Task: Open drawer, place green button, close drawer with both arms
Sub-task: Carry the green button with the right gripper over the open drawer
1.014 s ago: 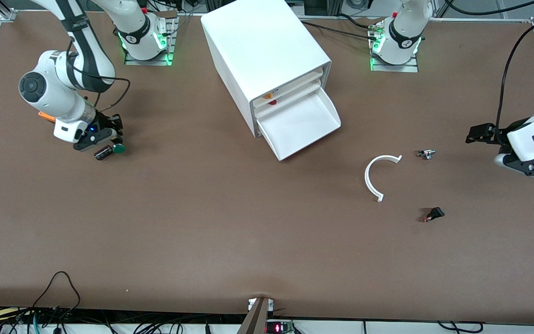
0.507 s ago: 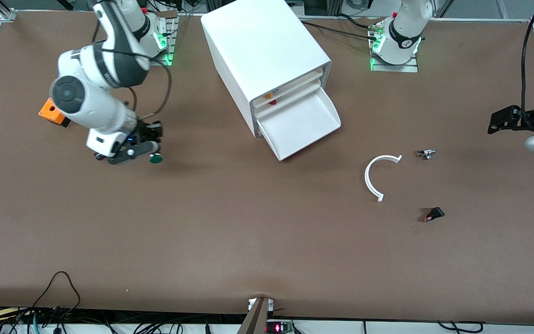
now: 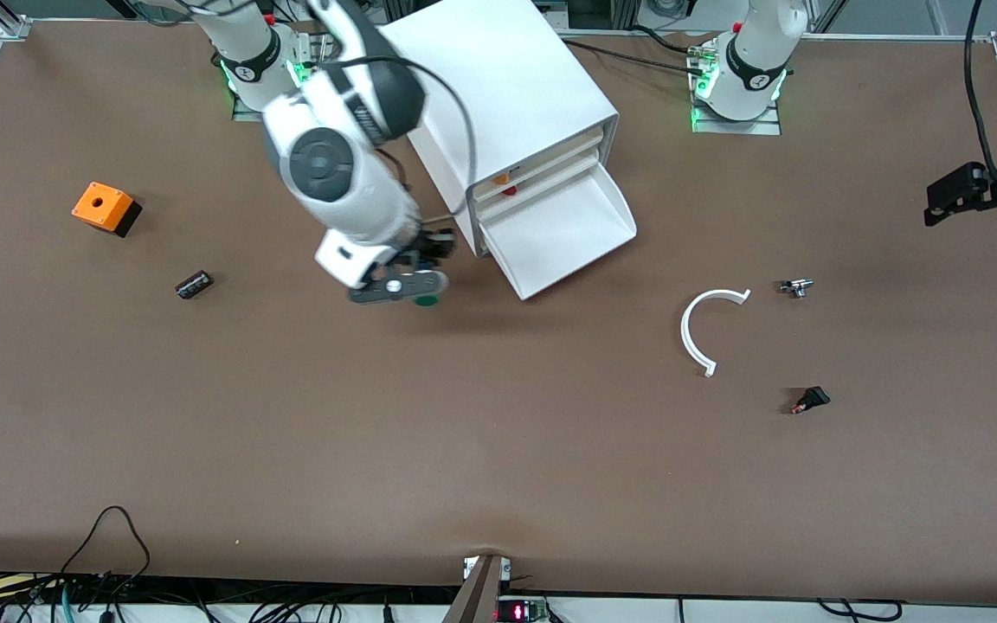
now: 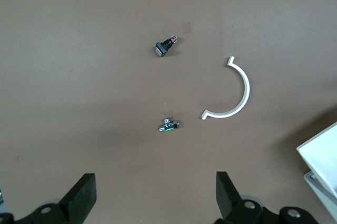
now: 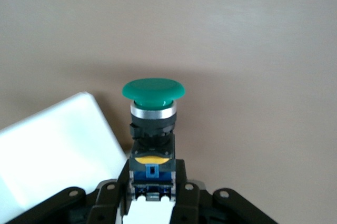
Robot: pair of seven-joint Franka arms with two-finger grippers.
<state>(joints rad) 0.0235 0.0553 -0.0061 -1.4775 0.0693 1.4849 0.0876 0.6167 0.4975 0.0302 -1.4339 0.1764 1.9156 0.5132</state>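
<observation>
Brown tabletop, white cabinet (image 3: 498, 104) standing toward the robots' bases, its lowest drawer (image 3: 563, 238) already pulled out and seemingly bare inside, so the opening step looks done. Right gripper (image 3: 416, 290) is clenched on the button (image 5: 152, 109), carried in the air over the table just beside the drawer's open tray (not yet over it). Placing and closing remain, by my reading. Button: round green cap on a silver collar, black-and-blue body with a yellow patch, pinched by its body with the cap pointing away from the wrist. Left gripper (image 4: 152, 195) waits, fingers spread and empty, over the left arm's end of the table.
</observation>
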